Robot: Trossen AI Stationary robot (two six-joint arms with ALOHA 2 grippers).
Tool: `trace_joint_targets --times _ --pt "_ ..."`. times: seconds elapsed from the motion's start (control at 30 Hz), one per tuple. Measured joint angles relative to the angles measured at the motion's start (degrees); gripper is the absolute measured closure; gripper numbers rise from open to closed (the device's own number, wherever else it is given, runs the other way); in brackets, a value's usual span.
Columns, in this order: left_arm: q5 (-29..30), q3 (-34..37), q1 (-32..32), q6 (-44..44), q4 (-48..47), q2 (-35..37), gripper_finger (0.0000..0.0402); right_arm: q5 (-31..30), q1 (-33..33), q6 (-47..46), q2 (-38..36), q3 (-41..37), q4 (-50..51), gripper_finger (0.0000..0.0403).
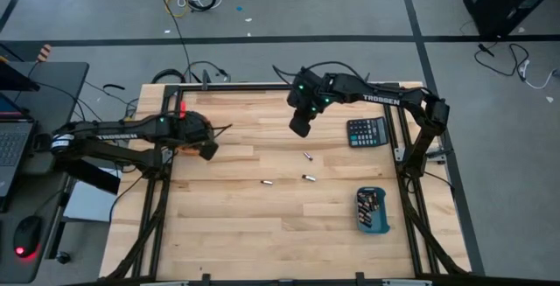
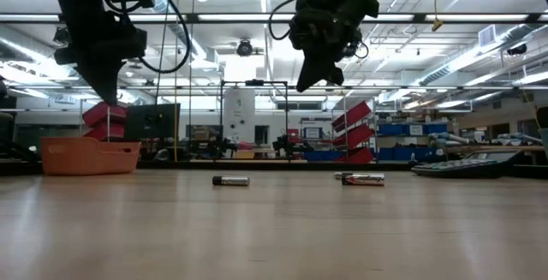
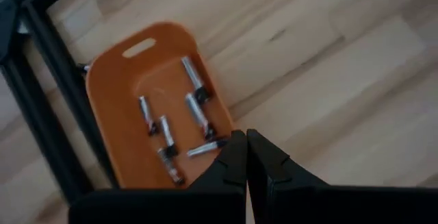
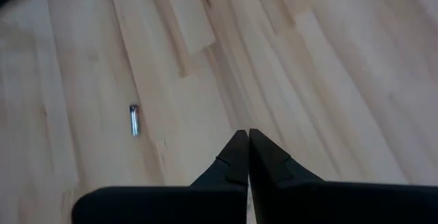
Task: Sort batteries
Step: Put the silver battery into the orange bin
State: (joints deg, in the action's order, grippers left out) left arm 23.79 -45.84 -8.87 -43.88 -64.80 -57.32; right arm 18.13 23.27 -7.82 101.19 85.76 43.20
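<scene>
Three loose batteries lie on their sides on the wooden table: one [image 1: 308, 156] near the middle, one [image 1: 308, 177] below it, one [image 1: 266, 182] to its left. Three show in the low view [image 2: 230, 181] [image 2: 363, 179]. One shows in the right wrist view [image 4: 134, 119]. An orange tray [image 3: 154, 101] at the table's left holds several batteries [image 3: 195, 104]. A blue tray [image 1: 372, 210] at the right holds more. My left gripper [image 3: 245, 142] is shut and empty above the orange tray's edge. My right gripper [image 4: 245, 138] is shut and empty, high above the table's far middle.
A black calculator [image 1: 366, 132] lies at the table's far right. The table's black frame [image 1: 166, 190] runs along its edges. Bare wood lies between the loose batteries and the near edge. A laptop and mouse sit off the table at the left.
</scene>
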Motion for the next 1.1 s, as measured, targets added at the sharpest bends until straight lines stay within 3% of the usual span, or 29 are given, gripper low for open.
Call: trace_joint_targets --times 0.2,0.43,0.67,1.1 --pt "-0.78 1.4 -0.26 -4.14 -6.29 0.0 0.0401 -1.04 0.02 1.39 0.0 0.0 -7.43 0.0399" --pt "-0.56 7.4 -0.24 -5.86 -0.88 0.0 0.0401 -1.78 0.04 -1.17 0.0 0.0 -18.97 0.0401" --pt "-6.52 10.45 -0.24 -7.66 0.43 -0.07 0.0401 -0.92 0.04 -1.24 0.0 -0.02 -19.56 0.0401" --pt "-7.96 10.38 -0.02 -7.3 0.81 -0.07 0.0401 -0.9 0.04 -1.24 0.0 0.0 -20.07 0.0402"
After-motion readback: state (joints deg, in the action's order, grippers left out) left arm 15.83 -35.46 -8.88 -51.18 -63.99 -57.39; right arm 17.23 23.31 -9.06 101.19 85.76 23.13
